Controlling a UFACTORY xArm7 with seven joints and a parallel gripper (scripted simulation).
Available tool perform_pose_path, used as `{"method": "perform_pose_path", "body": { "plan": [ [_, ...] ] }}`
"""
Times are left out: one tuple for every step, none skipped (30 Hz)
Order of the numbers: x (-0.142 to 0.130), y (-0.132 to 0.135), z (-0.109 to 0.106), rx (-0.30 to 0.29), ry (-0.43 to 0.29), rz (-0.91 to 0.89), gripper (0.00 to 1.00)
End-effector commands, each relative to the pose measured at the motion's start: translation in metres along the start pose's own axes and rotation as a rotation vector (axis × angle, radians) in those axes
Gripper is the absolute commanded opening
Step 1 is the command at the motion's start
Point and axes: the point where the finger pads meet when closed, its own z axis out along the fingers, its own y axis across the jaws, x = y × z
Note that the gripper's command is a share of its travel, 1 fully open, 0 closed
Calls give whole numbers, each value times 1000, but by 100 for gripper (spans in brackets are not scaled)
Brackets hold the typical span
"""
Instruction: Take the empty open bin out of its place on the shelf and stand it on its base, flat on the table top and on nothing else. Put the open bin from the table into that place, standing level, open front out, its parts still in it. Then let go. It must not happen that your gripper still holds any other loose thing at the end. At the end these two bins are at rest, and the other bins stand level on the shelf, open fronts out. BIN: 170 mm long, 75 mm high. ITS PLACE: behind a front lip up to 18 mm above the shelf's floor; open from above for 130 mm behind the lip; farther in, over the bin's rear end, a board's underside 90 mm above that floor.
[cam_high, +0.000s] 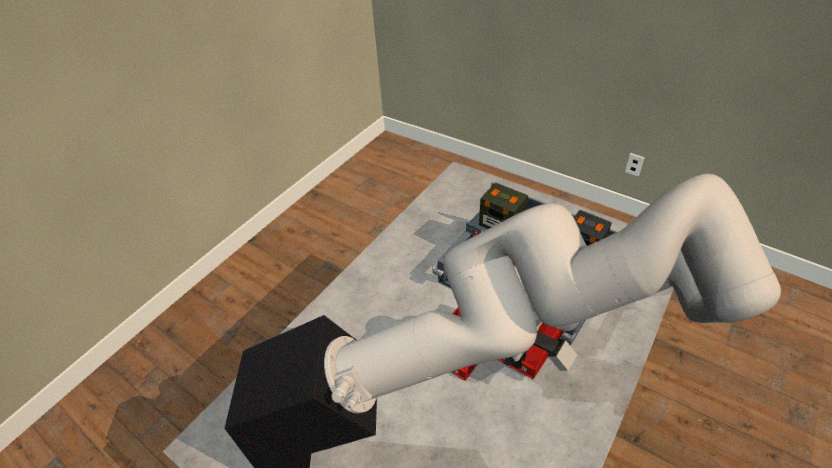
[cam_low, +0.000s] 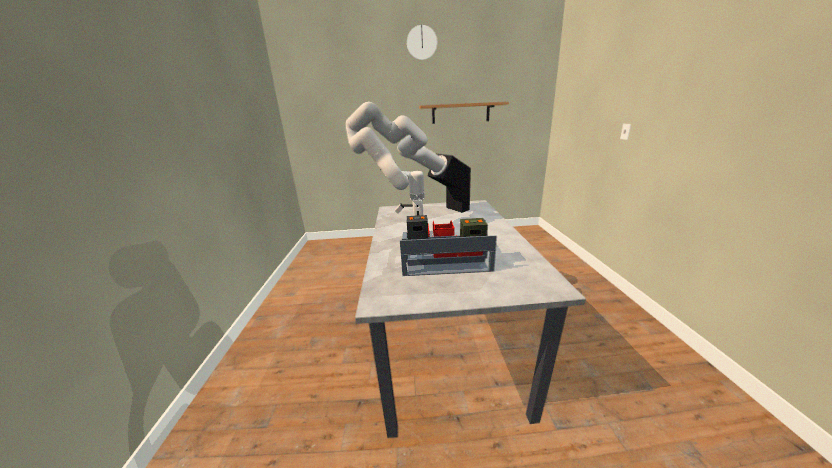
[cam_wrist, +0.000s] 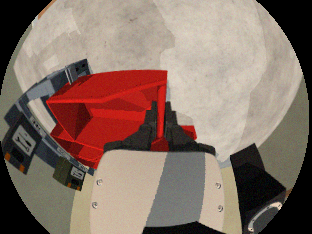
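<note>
In the wrist view my gripper (cam_wrist: 160, 109) is shut on the thin side wall of a red open bin (cam_wrist: 107, 115). The bin looks empty and hangs tilted beside the grey shelf (cam_wrist: 47, 95), over the table top. In the exterior view the gripper (cam_low: 416, 204) is low behind the shelf (cam_low: 448, 253), above the dark bin (cam_low: 417, 227). A red bin (cam_low: 443, 228) shows between the dark bin and a green bin (cam_low: 473, 225); I cannot tell if it is the held one. In the top view the arm hides only part of the gripper; red bin parts (cam_high: 532, 362) show under it.
Closed bins with orange clips stand on the shelf: green (cam_high: 503, 203) and dark (cam_high: 592, 225). Labelled bin fronts (cam_wrist: 23, 137) show at the left of the wrist view. The robot's black base (cam_high: 296, 390) stands on the table. More red (cam_low: 456, 254) shows low inside the shelf.
</note>
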Motion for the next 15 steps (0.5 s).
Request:
{"method": "perform_pose_path", "body": {
  "plan": [
    [0,3,0,2,-1,0,0],
    [0,5,0,2,-1,0,0],
    [0,6,0,2,-1,0,0],
    [0,6,0,2,-1,0,0],
    [0,6,0,2,-1,0,0],
    [0,6,0,2,-1,0,0],
    [0,7,0,2,-1,0,0],
    [0,8,0,2,-1,0,0],
    [0,9,0,2,-1,0,0],
    [0,9,0,2,-1,0,0],
    [0,10,0,2,-1,0,0],
    [0,10,0,2,-1,0,0],
    [0,10,0,2,-1,0,0],
    [0,11,0,2,-1,0,0],
    [0,11,0,2,-1,0,0]
  ]
}}
